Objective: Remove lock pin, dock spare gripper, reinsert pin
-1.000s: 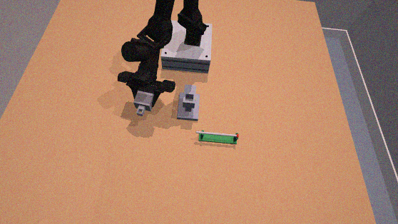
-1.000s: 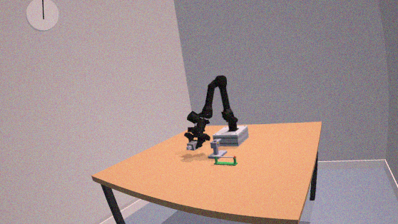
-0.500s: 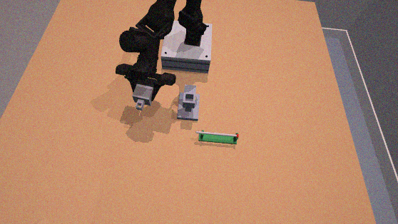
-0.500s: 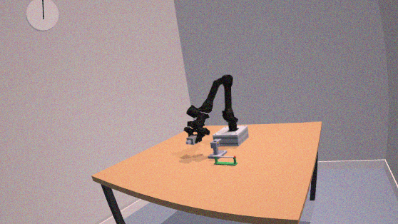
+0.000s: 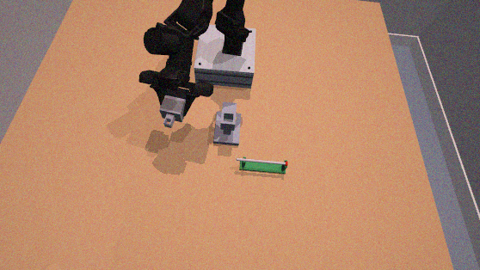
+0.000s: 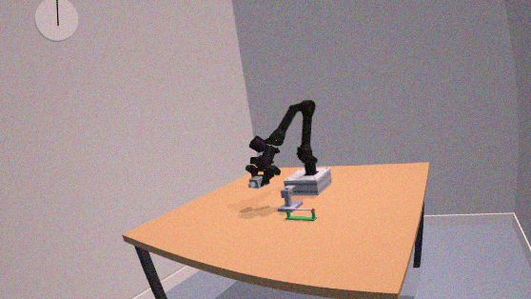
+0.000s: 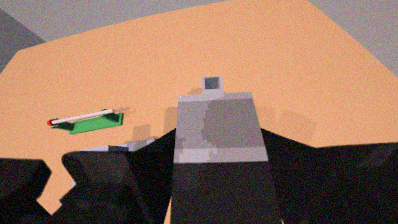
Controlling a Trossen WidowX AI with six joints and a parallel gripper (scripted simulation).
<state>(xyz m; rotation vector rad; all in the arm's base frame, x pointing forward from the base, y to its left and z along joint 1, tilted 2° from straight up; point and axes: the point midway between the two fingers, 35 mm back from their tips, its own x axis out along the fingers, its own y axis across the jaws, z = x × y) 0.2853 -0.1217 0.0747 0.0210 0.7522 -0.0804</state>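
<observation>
The spare gripper, a grey block with a small hollow spigot, is between my fingers. My gripper (image 5: 173, 108) (image 6: 258, 180) (image 7: 213, 127) is shut on it and holds it above the table, left of the mount in the top view. The spigot (image 5: 169, 120) (image 7: 212, 85) points away from my fingers. The grey mount (image 5: 222, 139) (image 6: 287, 194) stands upright with its square socket open and no pin through it; the wrist view shows only part of it behind a finger. The white lock pin (image 5: 262, 162) (image 6: 300, 209) (image 7: 82, 116) with a red head lies across a green cradle (image 5: 263, 168) (image 6: 301, 218) (image 7: 95, 125).
The robot's base box (image 5: 224, 64) (image 6: 304, 183) stands behind the mount. The cradle lies in front and to the right of the mount in the top view. Table edges show at both sides, and a wall clock (image 6: 56, 19) hangs far off.
</observation>
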